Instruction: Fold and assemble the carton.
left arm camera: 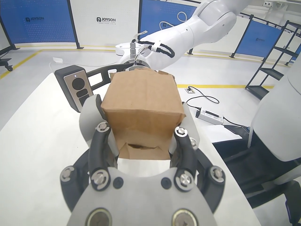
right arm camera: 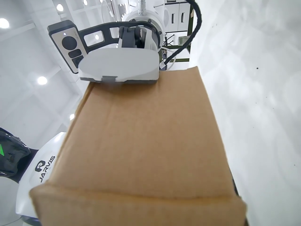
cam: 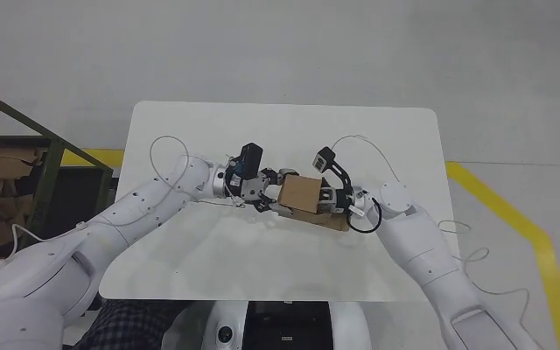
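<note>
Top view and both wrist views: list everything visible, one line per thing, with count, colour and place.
carton: one, brown, mid-table, between the two pincers
table: one, white, under both arms
floor tape: two stretches, yellow, on the floor either side of the table
power adapter: one, pale grey with a black cable, on the floor beyond the table edge
fence panels: several, blue and white, around the work area
shelf rack: one, black, by the fence
left pincer: one, white and black, closed on one end of the carton
right pincer: one, black, at the carton's opposite end
</note>
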`<action>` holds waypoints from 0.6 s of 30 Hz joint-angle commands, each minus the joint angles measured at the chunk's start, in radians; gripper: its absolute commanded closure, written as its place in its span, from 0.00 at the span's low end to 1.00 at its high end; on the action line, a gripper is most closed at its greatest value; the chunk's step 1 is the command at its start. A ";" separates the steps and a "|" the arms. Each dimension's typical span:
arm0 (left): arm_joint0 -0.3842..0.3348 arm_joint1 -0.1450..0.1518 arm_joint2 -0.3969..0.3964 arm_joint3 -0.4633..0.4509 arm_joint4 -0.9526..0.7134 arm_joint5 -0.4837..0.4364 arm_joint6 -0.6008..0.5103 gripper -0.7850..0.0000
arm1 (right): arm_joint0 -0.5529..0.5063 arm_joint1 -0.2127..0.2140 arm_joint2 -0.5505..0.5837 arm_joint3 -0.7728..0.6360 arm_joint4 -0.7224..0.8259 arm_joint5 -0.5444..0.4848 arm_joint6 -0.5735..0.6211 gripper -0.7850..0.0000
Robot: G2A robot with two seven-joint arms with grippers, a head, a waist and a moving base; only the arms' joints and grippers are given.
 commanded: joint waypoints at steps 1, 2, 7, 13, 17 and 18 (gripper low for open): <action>-0.001 -0.001 0.001 0.002 -0.002 0.000 0.000 0.38 | 0.006 -0.002 -0.005 0.009 -0.001 -0.005 0.001 1.00; -0.001 -0.002 0.001 0.004 -0.004 0.000 0.000 0.38 | 0.008 -0.002 -0.005 0.014 -0.003 -0.008 0.002 1.00; 0.001 -0.004 -0.005 0.021 -0.017 0.000 0.000 0.43 | 0.008 0.007 0.018 0.026 -0.024 -0.008 0.006 1.00; 0.013 -0.004 -0.021 0.039 -0.036 0.000 0.000 0.50 | -0.013 0.028 0.062 -0.008 -0.077 0.006 -0.008 1.00; 0.027 -0.002 -0.041 0.049 -0.048 0.000 0.000 0.50 | -0.035 0.044 0.099 -0.043 -0.100 0.019 -0.019 1.00; 0.031 0.000 -0.047 0.051 -0.052 0.000 0.000 0.50 | -0.042 0.048 0.108 -0.052 -0.104 0.024 -0.021 1.00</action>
